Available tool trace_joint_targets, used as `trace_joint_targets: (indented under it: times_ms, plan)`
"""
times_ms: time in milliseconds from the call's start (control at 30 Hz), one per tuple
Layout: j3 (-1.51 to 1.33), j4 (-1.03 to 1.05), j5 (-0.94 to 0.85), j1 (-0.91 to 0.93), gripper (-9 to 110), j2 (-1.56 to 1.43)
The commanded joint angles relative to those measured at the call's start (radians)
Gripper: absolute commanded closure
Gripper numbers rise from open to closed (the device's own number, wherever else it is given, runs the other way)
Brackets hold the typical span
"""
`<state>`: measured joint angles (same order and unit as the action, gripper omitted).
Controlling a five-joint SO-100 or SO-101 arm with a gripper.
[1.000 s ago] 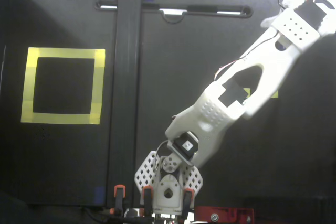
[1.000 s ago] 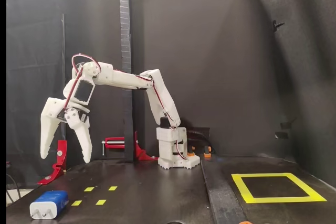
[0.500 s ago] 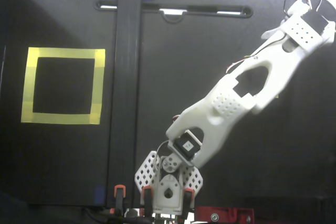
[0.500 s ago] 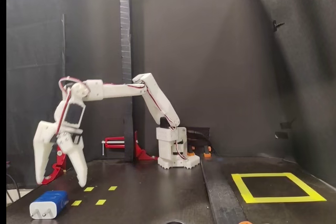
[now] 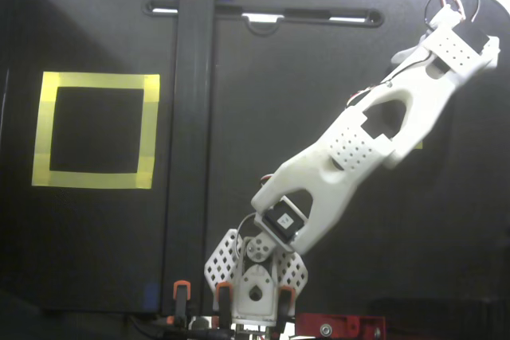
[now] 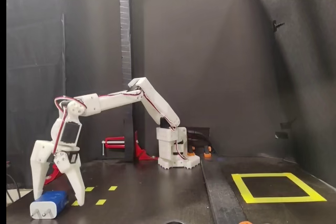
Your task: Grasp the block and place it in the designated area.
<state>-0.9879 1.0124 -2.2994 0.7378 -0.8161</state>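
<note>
- in a fixed view from the side, the gripper (image 6: 59,201) hangs with its two white fingers spread wide apart and pointing down, their tips low over the dark table (image 6: 157,195).
- the block (image 6: 49,204), dark blue with two pale prongs on the end facing the camera, lies flat on the table at the far left of that view; one fingertip comes down just behind its left end and the other just beside its right end, so the fingers straddle it. whether either tip touches it cannot be told.
- just right of the block sit small yellow tape marks (image 6: 101,202) on the table.
- the white arm (image 6: 118,98) reaches out leftward from its base (image 6: 177,156) and bends down at the wrist.
- in a fixed view from above, the arm (image 5: 351,153) stretches toward the upper right corner and hides the block, but one fingertip shows at the arm's left side.
- the designated area (image 6: 247,192), a square of yellow tape, lies well apart at the far right of the side view, and at the left (image 5: 44,129) of the top view.
- a red clamp (image 6: 113,142) stands behind the arm.
</note>
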Motion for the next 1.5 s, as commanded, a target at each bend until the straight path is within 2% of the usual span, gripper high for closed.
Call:
trace_joint_targets:
  times_ms: [0, 867, 1100, 1467]
  plan:
    - [0.041, -0.015, 0.002, -0.009, 60, -0.003]
    - [0.040, 0.003, -0.005, 0.021, 61, 0.038]
    - [0.035, 0.014, -0.005, 0.025, 75, 0.038]
    - [0.014, 0.012, -0.008, 0.026, 80, 0.049]
